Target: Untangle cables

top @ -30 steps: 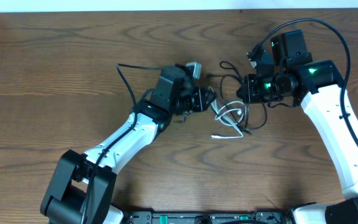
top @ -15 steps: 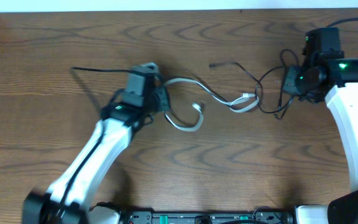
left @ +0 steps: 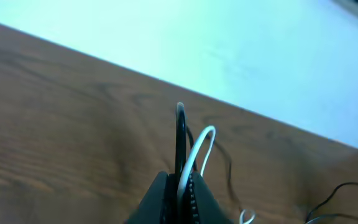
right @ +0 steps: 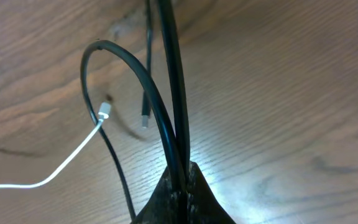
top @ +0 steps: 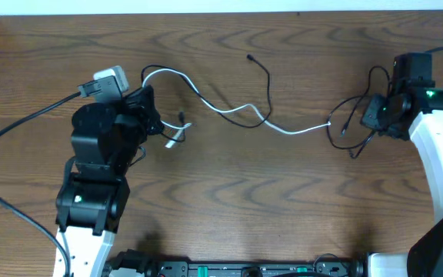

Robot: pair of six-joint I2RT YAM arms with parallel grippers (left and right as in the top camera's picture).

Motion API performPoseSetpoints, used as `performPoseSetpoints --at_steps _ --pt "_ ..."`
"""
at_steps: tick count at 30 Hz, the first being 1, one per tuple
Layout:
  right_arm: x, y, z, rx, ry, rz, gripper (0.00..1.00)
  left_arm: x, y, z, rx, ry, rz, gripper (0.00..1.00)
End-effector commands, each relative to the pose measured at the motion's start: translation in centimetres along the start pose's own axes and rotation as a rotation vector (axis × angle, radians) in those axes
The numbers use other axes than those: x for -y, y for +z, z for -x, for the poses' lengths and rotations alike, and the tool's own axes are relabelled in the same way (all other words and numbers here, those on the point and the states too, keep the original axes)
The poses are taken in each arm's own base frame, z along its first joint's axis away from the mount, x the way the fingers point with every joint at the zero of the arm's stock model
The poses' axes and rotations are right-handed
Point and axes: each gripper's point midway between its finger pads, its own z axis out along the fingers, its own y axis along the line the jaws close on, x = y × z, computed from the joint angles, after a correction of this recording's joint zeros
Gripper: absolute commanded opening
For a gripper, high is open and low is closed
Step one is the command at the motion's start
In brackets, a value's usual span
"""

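wooden table (top: pixel 229 200), one arm at each side, well apart. left gripper (top: pixel 151 115) sits left of centre with its jaws pressed together. the left wrist view shows it (left: pixel 180 190) pinching the white cable (left: pixel 202 144) and a strand of black cable (left: pixel 179 134) side by side, and both rise from the fingertips as narrow upright loops. from above, the white cable (top: pixel 283 129) arcs up behind the left gripper, then runs right across the middle of the table in shallow waves. it ends in a small white plug (top: pixel 329 123) short of the right gripper. its other end hangs in the air just right of the left gripper. black cable (top: pixel 268 85): one stretch starts at a small plug near the back of the table, curves down and meets the white cable near mid-table, crossing or touching it there. more black loops lie around the right gripper (top: pixel 369 115), near the right edge. i cannot tell whether the black at the left and the black at the right are one cord. the right gripper's jaws are closed tight. the right wrist view shows it (right: pixel 182 190) pinching two black strands, one running straight up out of view, the other bending over in an arch (right: pixel 129 68). the white plug (right: pixel 104 112) lies right against that arch, its cord trailing away to the lower left. a black plug end (right: pixel 144 119) rests on the wood just beside it, under the arch.
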Motion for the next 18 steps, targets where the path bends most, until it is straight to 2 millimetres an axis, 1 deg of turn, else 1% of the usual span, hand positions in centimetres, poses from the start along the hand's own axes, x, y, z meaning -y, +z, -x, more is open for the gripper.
performPoseSetpoints --at_steps 1,3,4,5,7,8,10,12,13,16,18 --pt "-1.0 0.9 -1.1 -0.026 -0.071 0.077 0.01 -1.1 -0.8 1.6 0.066 0.018 0.058 0.07" --pt "-2.3 1.3 -1.6 -0.038 -0.140 0.161 0.01 -1.3 -0.8 1.9 0.080 0.018 0.070 0.07" --pt "-3.5 1.2 -1.9 -0.044 -0.190 0.231 0.01 -1.2 -0.8 1.9 0.080 0.015 0.067 0.07" --pt "-5.2 0.8 -2.4 -0.050 -0.263 0.335 0.02 -1.0 -0.7 1.7 0.071 0.011 0.052 0.07" --pt "-8.1 -0.4 -3.2 -0.047 -0.386 0.519 0.09 -0.2 -0.4 1.1 0.039 0.012 0.005 0.07" --pt "-9.3 -1.1 -3.5 -0.040 -0.437 0.595 0.15 0.1 -0.2 0.8 0.023 0.012 -0.015 0.08" --pt "-11.1 -2.2 -4.0 -0.022 -0.510 0.708 0.34 0.6 0.2 0.4 0.000 0.011 -0.046 0.08" --pt "-12.1 -2.8 -4.2 -0.008 -0.541 0.757 0.52 1.1 0.5 0.5 0.003 0.012 -0.071 0.07" --pt "-12.4 -2.9 -4.2 -0.003 -0.549 0.761 0.57 1.2 0.5 0.8 0.013 0.005 -0.076 0.07" --pt "-12.9 -2.9 -4.3 0.006 -0.565 0.764 0.80 2.5 0.3 2.0 0.057 -0.002 -0.137 0.08" --pt "-12.9 -2.9 -4.3 0.002 -0.556 0.763 0.85 3.6 0.0 2.7 0.080 0.002 -0.196 0.07"
